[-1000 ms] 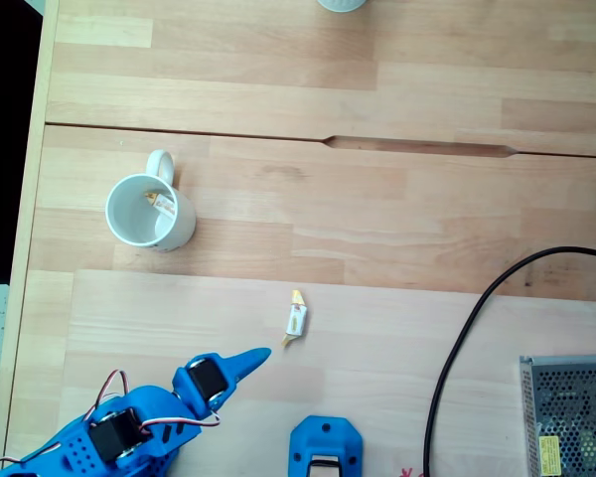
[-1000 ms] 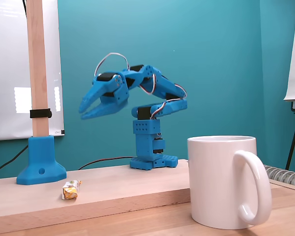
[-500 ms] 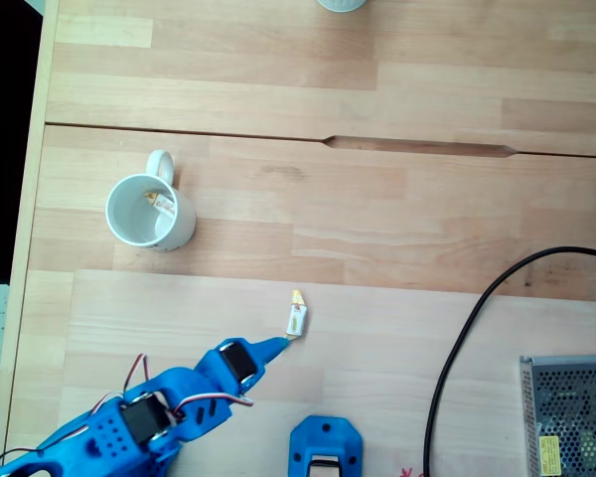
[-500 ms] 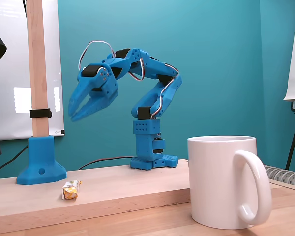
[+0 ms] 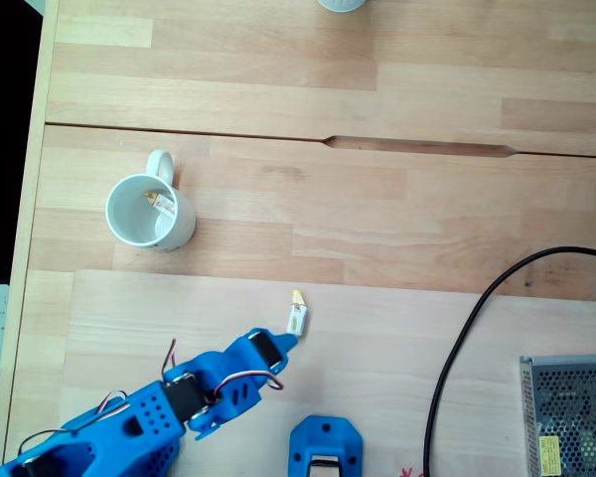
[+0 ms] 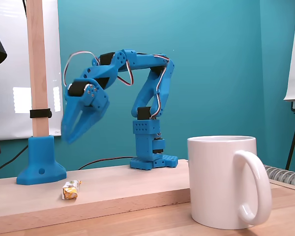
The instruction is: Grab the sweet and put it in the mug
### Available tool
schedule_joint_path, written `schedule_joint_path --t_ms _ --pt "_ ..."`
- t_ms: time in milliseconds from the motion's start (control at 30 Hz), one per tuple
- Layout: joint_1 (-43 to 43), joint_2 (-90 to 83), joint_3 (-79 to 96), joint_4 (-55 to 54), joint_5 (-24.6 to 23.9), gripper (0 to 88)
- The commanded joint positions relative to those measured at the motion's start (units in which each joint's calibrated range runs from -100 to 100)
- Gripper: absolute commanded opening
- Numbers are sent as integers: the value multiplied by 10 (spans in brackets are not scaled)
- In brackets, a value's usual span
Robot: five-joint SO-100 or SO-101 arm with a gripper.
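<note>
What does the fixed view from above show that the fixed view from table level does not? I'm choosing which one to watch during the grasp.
From above: the mug's inside, with a small yellowish item in it, plus a black cable and a metal mesh box.

From table level: the gripper hanging clear above the table, jaws parted, plus a wooden post and a teal wall.

Both: the sweet on the table, the mug and the blue gripper.
</note>
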Motion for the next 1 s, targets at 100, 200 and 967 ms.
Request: schedule_joint_path --t_ms 100,200,967 --pt "9 60 -101 2 -1 34" --pt "18 107 -128 3 2 33" --pt "26 333 -248 24 2 28"
